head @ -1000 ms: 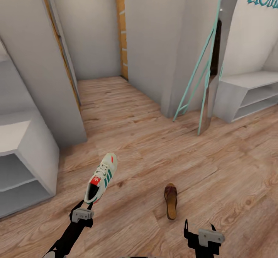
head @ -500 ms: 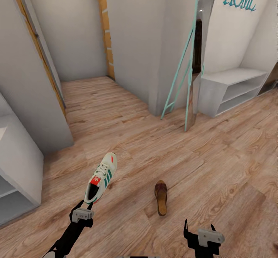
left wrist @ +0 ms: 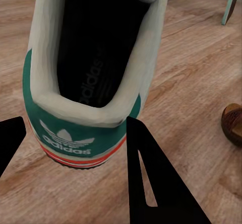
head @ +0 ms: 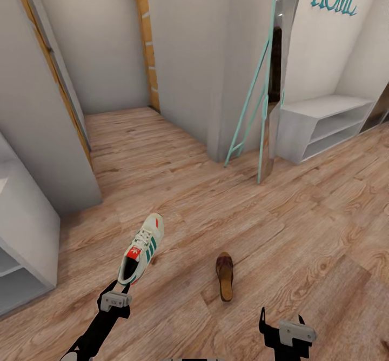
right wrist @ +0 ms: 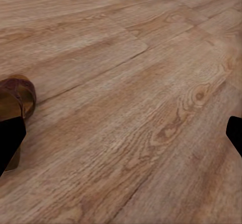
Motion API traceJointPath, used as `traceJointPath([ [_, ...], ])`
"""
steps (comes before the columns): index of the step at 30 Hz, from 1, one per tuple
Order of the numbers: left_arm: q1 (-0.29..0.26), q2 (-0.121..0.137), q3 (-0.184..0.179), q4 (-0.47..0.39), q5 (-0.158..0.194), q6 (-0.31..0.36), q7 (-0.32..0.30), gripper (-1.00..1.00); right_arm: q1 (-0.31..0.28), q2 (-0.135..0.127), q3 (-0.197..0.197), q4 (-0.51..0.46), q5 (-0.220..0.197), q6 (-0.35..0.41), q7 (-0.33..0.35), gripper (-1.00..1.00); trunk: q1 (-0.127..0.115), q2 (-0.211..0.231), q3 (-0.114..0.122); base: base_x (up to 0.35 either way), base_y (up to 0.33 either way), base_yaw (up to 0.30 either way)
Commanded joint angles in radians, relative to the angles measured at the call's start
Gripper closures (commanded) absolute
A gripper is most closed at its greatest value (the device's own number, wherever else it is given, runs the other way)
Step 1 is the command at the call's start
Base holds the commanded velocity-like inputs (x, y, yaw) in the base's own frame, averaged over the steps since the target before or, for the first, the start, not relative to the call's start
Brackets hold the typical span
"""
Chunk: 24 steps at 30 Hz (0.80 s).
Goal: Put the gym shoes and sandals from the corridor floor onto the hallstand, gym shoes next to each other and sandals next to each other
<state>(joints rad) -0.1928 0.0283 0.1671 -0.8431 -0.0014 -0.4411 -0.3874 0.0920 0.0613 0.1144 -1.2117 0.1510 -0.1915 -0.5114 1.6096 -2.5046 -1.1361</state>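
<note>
One cream-white gym shoe (head: 141,247) with green stripes sticks out forward from my left gripper (head: 116,292), which is shut on its heel. In the left wrist view the green heel of the gym shoe (left wrist: 75,133) sits between the two dark fingers (left wrist: 146,178). A brown sandal (head: 224,275) lies on the corridor floor (head: 302,231), ahead of and left of my right gripper (head: 281,318). That gripper hangs open over bare planks, with the sandal (right wrist: 17,95) beside one fingertip. The pale grey hallstand (head: 324,115) stands at the far right against the wall.
Another pale grey shelved unit (head: 24,231) stands close on the left. A teal-framed leaning mirror (head: 265,107) rests against the wall corner beside the hallstand. A narrow passage with a wooden door (head: 147,47) runs ahead between the white walls.
The whole view has swung to the right, so the camera has turned. The gym shoe stays held in my left gripper. The right gripper sits at almost the same place in view.
</note>
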Motion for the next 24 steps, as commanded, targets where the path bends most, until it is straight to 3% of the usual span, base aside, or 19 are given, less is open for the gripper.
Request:
traceJointPath([
  [1, -0.001, -0.001, 0.003, 0.001, 0.0, -0.002, -0.007, 1.0, 0.0, 0.0, 0.001, 0.0, 0.007, 0.001, -0.007, -1.0, 0.0, 0.0, -0.001, 0.0, 0.0, -0.056],
  [9, -0.001, 0.0, 0.003, 0.001, 0.0, -0.002, -0.007, 1.0, 0.0, 0.0, 0.001, 0.001, 0.007, 0.001, -0.009, -1.0, 0.0, 0.0, -0.001, 0.0, 0.0, -0.166],
  [24, -0.001, 0.0, 0.004, 0.001, 0.0, -0.002, -0.007, 1.0, -0.001, 0.0, 0.001, 0.001, 0.007, 0.001, -0.01, -1.0, 0.0, 0.0, -0.001, 0.0, 0.0, -0.267],
])
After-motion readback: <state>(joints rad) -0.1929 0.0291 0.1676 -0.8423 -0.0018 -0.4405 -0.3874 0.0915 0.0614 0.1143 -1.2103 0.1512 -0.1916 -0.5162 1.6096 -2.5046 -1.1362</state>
